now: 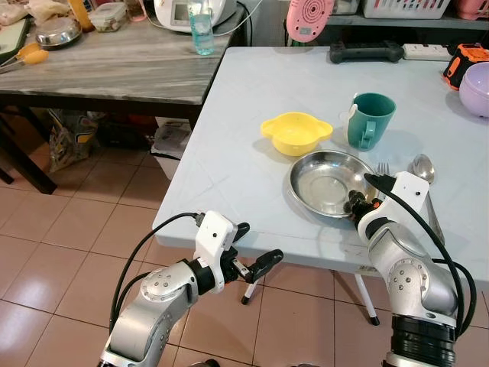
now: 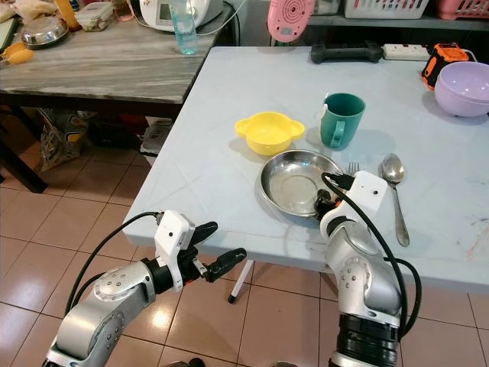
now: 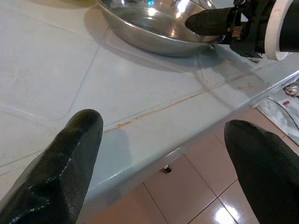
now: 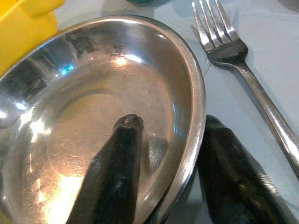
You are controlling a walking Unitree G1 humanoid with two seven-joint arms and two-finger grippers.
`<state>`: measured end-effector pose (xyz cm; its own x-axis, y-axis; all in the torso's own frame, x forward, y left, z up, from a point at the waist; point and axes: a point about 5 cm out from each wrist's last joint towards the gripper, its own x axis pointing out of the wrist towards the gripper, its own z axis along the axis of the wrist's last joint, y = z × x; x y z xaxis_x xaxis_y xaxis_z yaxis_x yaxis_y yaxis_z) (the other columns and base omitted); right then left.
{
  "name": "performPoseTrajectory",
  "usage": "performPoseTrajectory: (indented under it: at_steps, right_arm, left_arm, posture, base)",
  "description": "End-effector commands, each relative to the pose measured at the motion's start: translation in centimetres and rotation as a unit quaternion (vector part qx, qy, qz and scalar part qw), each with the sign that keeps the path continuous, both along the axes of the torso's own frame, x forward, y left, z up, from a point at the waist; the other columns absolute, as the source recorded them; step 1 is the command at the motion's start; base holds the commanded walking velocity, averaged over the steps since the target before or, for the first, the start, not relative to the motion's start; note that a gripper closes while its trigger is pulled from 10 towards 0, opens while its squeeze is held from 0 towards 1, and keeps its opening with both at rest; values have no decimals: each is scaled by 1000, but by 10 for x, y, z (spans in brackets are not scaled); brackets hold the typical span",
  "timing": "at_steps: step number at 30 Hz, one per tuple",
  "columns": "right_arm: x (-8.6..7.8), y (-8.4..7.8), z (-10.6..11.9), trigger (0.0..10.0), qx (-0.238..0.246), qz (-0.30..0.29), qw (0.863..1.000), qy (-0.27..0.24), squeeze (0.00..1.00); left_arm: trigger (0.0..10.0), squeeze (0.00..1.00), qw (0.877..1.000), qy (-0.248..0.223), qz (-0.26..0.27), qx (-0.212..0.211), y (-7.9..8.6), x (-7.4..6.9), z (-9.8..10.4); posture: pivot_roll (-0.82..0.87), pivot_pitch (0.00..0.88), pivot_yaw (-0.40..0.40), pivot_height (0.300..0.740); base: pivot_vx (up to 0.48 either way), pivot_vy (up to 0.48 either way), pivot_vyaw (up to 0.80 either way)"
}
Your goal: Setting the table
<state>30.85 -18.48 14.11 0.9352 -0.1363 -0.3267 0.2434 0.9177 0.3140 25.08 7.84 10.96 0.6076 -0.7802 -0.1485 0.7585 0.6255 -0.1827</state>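
Note:
A shiny steel plate (image 1: pixel 325 183) lies near the front edge of the pale blue table (image 1: pixel 229 153). My right gripper (image 4: pixel 168 123) is open and straddles the plate's near rim, with one finger inside the dish and the other outside, against the rim. A fork (image 4: pixel 224 46) and a spoon (image 1: pixel 422 168) lie just right of the plate. Behind it stand a yellow bowl (image 1: pixel 296 131) and a green mug (image 1: pixel 370 118). My left gripper (image 1: pixel 258 246) hangs open in front of the table's front edge, at about tabletop height, holding nothing.
A purple bowl (image 1: pixel 477 88), an orange tool (image 1: pixel 464 63) and a black handle (image 1: pixel 367 52) sit at the table's far side. To the left, a marble-topped table (image 1: pixel 114 65) carries a bottle (image 1: pixel 202 29) and kitchenware. Tiled floor (image 1: pixel 69 229) lies below.

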Motion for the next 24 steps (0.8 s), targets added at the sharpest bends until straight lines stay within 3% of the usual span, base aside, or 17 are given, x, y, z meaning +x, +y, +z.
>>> performPoseTrajectory:
  at_steps: [1,24]
  right_arm:
    - [1,12,-7,0,5,25,1000,19,0]
    - [2,8,-14,0,-1,24,999,27,0]
  left_arm:
    - [10000,0,1000,-3,-7,2,0,-3,2]
    - [10000,0,999,-21,5,-25,-2,5,12]
  posture:
    - [-99,148,73,740]
    - [-96,127,72,740]
  base:
    - [0,0,0]
    - [0,0,0]
